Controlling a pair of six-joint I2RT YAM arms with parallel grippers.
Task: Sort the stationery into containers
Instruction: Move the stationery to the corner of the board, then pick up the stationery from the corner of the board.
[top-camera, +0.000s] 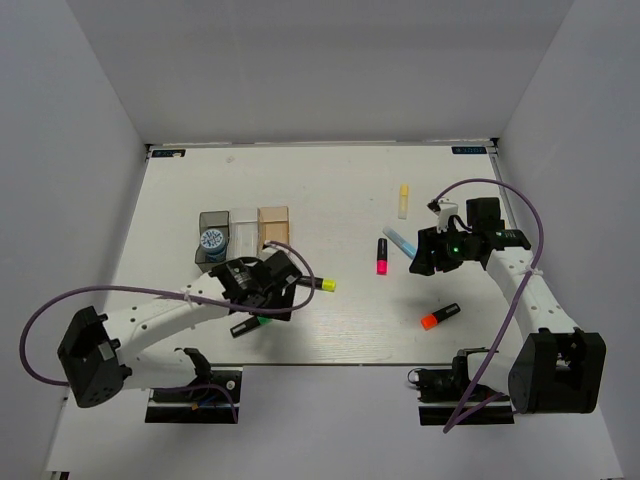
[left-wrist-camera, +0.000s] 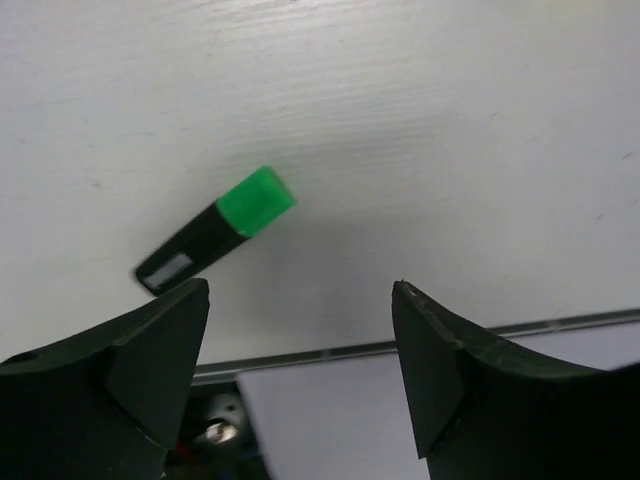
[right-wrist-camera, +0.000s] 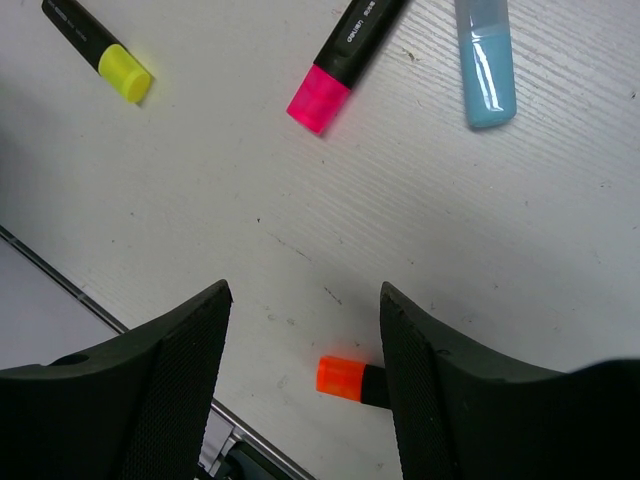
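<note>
Three square boxes stand in a row: dark grey (top-camera: 207, 222) with the blue-white roll (top-camera: 211, 239) in it, clear (top-camera: 244, 228) and amber (top-camera: 273, 225). My left gripper (top-camera: 272, 290) is open and empty, hovering just in front of the boxes. Its wrist view (left-wrist-camera: 300, 290) shows a green-ended black highlighter (left-wrist-camera: 215, 232) (top-camera: 250, 325) lying ahead. My right gripper (top-camera: 422, 260) (right-wrist-camera: 305, 290) is open and empty above the table. An orange-ended highlighter (right-wrist-camera: 345, 377) (top-camera: 440, 317) lies partly hidden behind its right finger.
A yellow-ended highlighter (top-camera: 318, 284) (right-wrist-camera: 100, 52), a pink-ended one (top-camera: 382, 257) (right-wrist-camera: 345, 55), a light blue one (top-camera: 400, 242) (right-wrist-camera: 487, 65) and a pale yellow one (top-camera: 404, 200) lie loose on the white table. The table's near edge (left-wrist-camera: 420, 343) is close to the left gripper.
</note>
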